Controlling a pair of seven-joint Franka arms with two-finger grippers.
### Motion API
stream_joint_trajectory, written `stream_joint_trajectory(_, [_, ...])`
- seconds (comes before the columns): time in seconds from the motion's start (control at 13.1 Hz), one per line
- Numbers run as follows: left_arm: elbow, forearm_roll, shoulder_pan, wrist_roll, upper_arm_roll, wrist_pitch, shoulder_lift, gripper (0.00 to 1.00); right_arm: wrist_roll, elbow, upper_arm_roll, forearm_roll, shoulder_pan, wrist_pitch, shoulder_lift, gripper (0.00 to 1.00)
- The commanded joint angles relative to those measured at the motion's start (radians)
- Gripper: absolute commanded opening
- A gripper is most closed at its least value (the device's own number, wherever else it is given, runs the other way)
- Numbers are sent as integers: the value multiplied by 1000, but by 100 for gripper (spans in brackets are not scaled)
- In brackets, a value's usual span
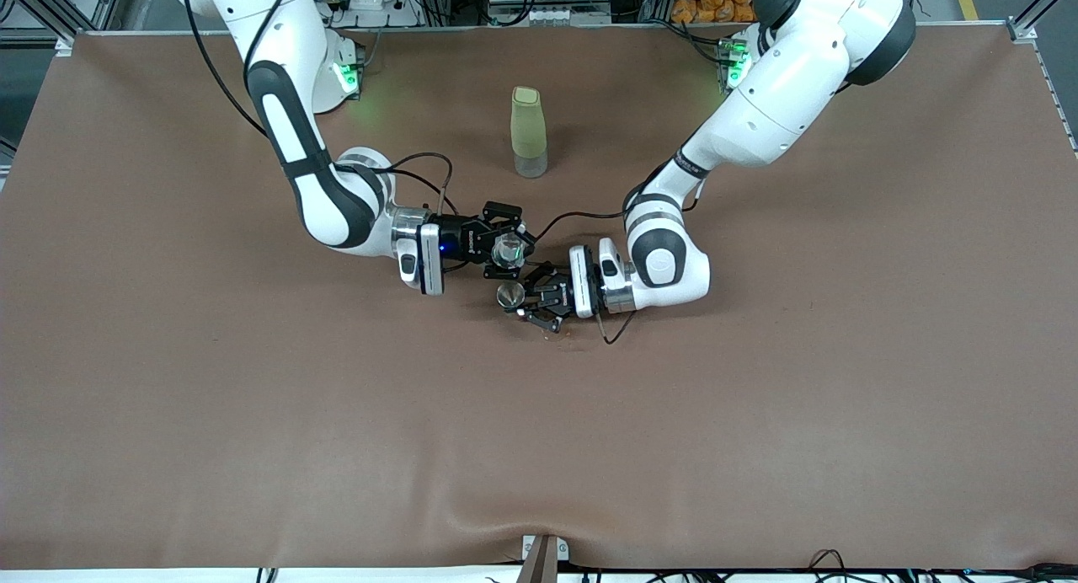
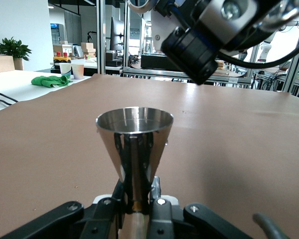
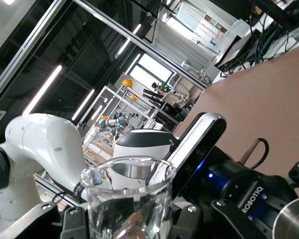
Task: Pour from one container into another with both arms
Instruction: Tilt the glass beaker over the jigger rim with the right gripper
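My right gripper (image 1: 508,251) is shut on a clear glass beaker (image 1: 508,248), which I also see in the right wrist view as the glass beaker (image 3: 129,199) between the right gripper (image 3: 129,221) fingers. The beaker is tilted, its spout away from a metal cone cup (image 1: 509,295). My left gripper (image 1: 524,300) is shut on that cup's stem. In the left wrist view the metal cup (image 2: 134,142) stands upright in the left gripper (image 2: 135,201), just above the table. The right gripper's body (image 2: 204,45) hangs above the cup. I cannot tell what either vessel holds.
A tall pale yellow-green bottle (image 1: 529,132) stands on the brown table cover (image 1: 253,414), farther from the front camera than both grippers. A few small reddish specks (image 1: 558,334) lie on the cover beside the left gripper. Cables trail from both wrists.
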Motion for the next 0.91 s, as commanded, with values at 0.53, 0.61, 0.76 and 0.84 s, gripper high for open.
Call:
stream_joint_trajectory(0.53, [-18,-25,16,16,-2,-27,-18,0,218,-25,-2,14,8,6,-34,0])
stream_joint_trajectory(0.61, [-17,-25,16,16,-2,-27,-23,0,236,-24,-2,14,8,6,-34,0])
stream_joint_trajectory(0.76, [-11,-25,14,15,-4,-27,-23,0,262,-24,-3,8,8,6,-32,0])
stream_joint_trajectory(0.84, [-12,-25,13,15,-2,-27,-23,0,291,-22,-3,-8,8,6,-32,0])
